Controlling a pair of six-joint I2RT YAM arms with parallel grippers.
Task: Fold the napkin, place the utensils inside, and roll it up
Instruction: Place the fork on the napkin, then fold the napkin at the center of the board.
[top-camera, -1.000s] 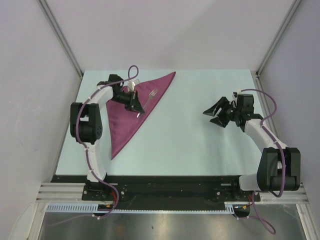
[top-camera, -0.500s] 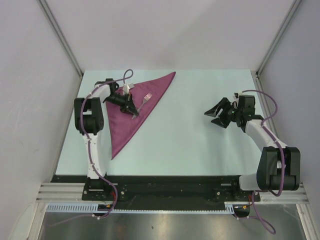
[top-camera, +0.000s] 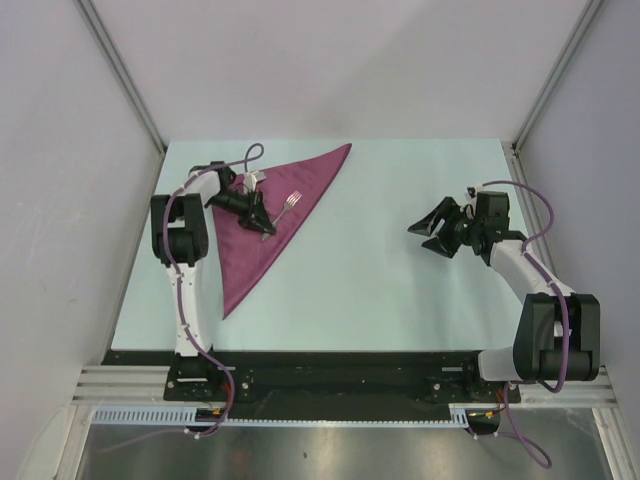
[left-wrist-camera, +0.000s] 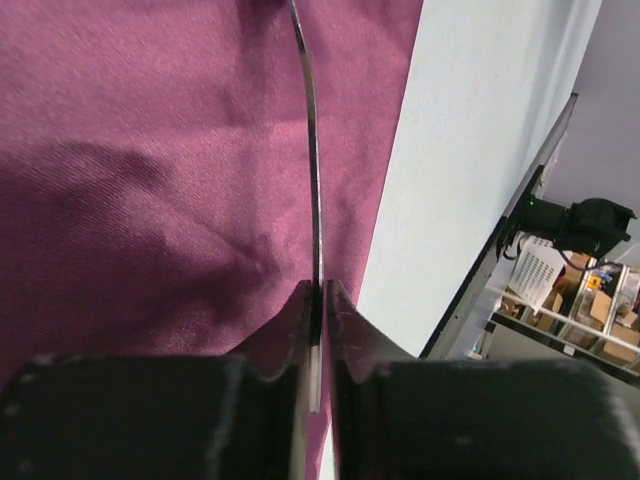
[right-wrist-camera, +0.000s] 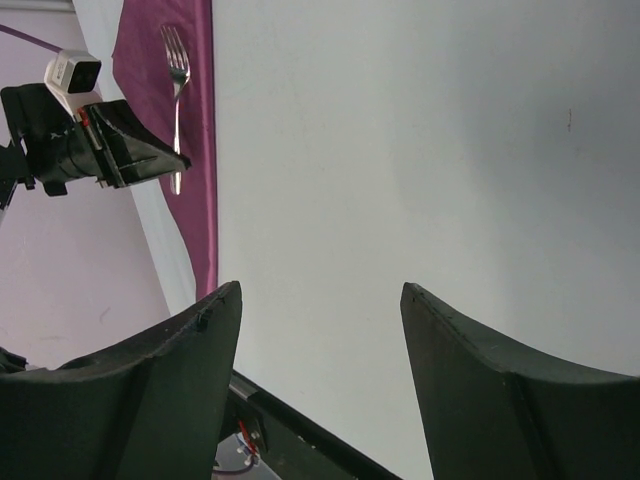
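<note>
**Change since a second ago.** Your left gripper (top-camera: 265, 228) has swung in and dropped towards the cloth, carrying the fork (top-camera: 284, 211) with it. The tines now sit nearer the wrist than they did. Over the last half-second there is almost no shift. Your right gripper (top-camera: 420, 236) and the napkin (top-camera: 250, 260) lie as before.

**Napkin.** Maroon cloth with a fine woven grain and soft shallow creases, folded to a long triangle. It lies directly beneath your left gripper and runs on well past the fingertips. One straight edge is just to the gripper's side, where the pale, smooth table (top-camera: 380, 290) begins.

**Fork.** Thin polished metal with a slim, gently bowed handle and four tines. The handle end sits between your left fingertips, and the shaft reaches straight ahead of them over the cloth.

**Left gripper.** The black jaws stand only a sliver apart with the handle between them. You cannot tell from these views whether they still pinch it.

**Right gripper.** The jaws are spread wide with nothing between them, only bare table below. The fork and napkin are well ahead of it.

**Pose.** Your left arm is folded back, elbow raised, wrist angled down onto the cloth. Your right arm is bent, forearm reaching inward, fingers pointing towards the left arm.
</note>
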